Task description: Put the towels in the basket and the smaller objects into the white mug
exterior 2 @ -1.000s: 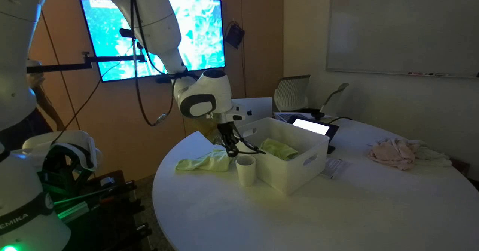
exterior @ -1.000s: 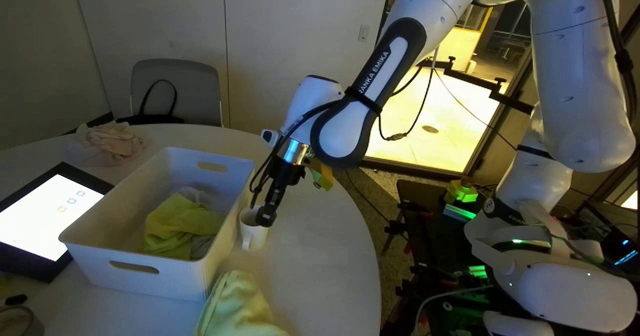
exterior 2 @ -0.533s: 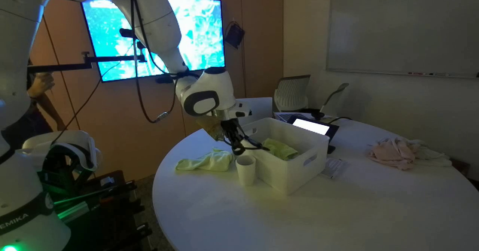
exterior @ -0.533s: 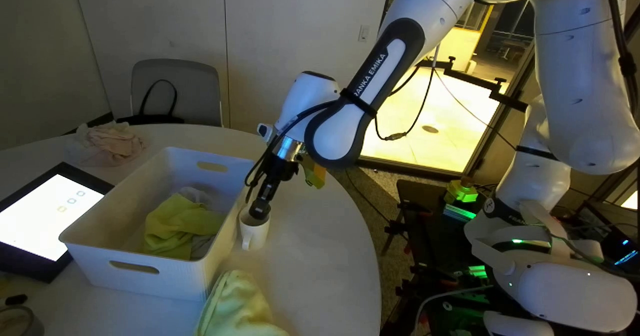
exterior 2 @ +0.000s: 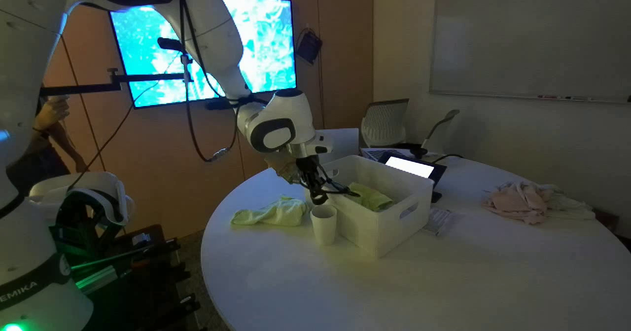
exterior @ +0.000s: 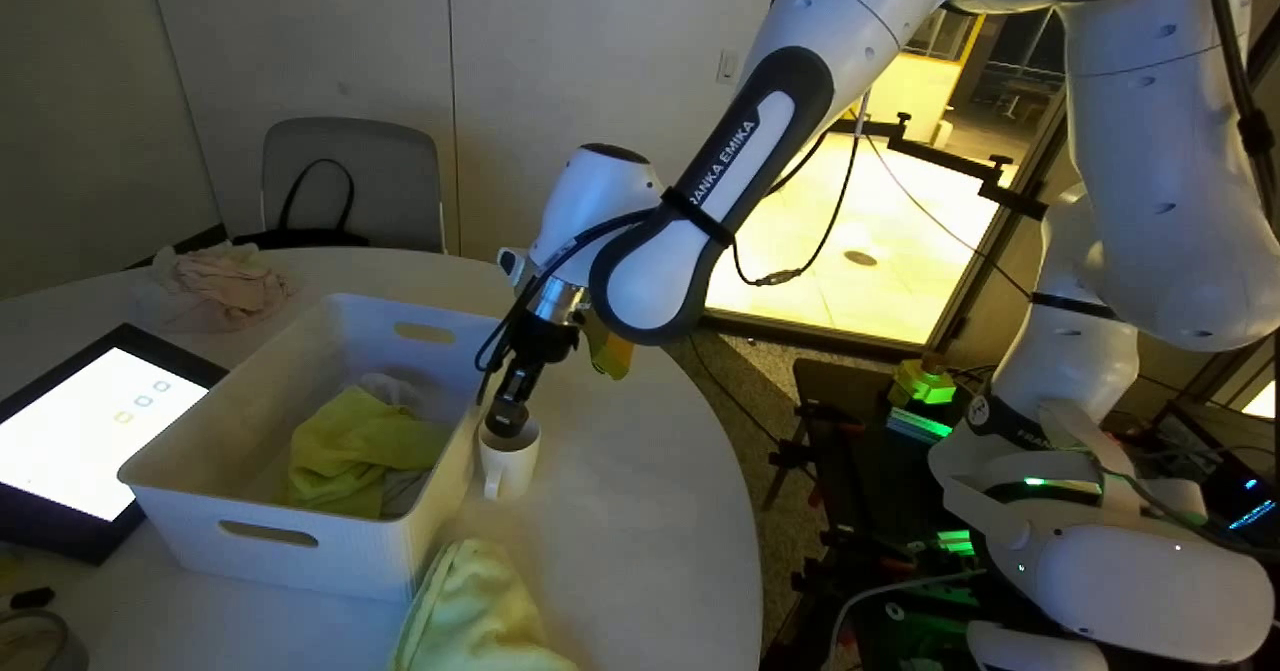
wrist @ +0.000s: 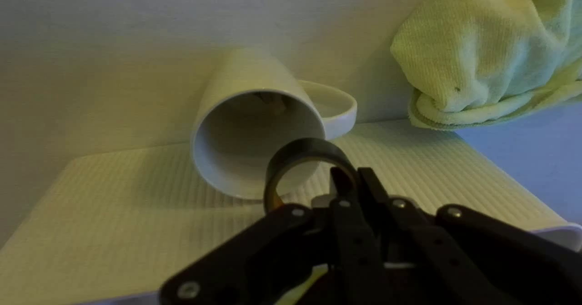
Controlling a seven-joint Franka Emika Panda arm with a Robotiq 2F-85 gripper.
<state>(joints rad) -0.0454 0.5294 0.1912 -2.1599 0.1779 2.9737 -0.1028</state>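
Observation:
The white mug (wrist: 245, 73) stands upright on the table beside the basket (exterior: 330, 561); a small unclear thing shows deep inside it in the wrist view. My gripper (wrist: 356, 175) is shut on the wall of a dark ring (wrist: 311, 147), like a tape roll, which overlaps the mug's rim in that view. In both exterior views the gripper (exterior: 508, 419) hangs close above the mug (exterior 2: 324, 230), near the basket's wall. A yellow-green towel (exterior: 350, 441) and a pale grey-white towel (exterior: 393, 388) lie in the basket. Another yellow-green towel (exterior 2: 276, 212) lies on the table.
A tablet (exterior: 90, 431) and a computer (exterior 2: 340, 141) stand beyond the basket. A pinkish cloth (exterior 2: 517, 202) lies at the table's far side. A round ring-shaped thing (exterior: 60, 641) and a small black object (exterior: 32, 599) lie near the tablet. The round table's edge (exterior: 750, 511) is close.
My gripper has shifted toward the basket and over the mug's opening, staying shut throughout. The mug, basket and towels have not moved.

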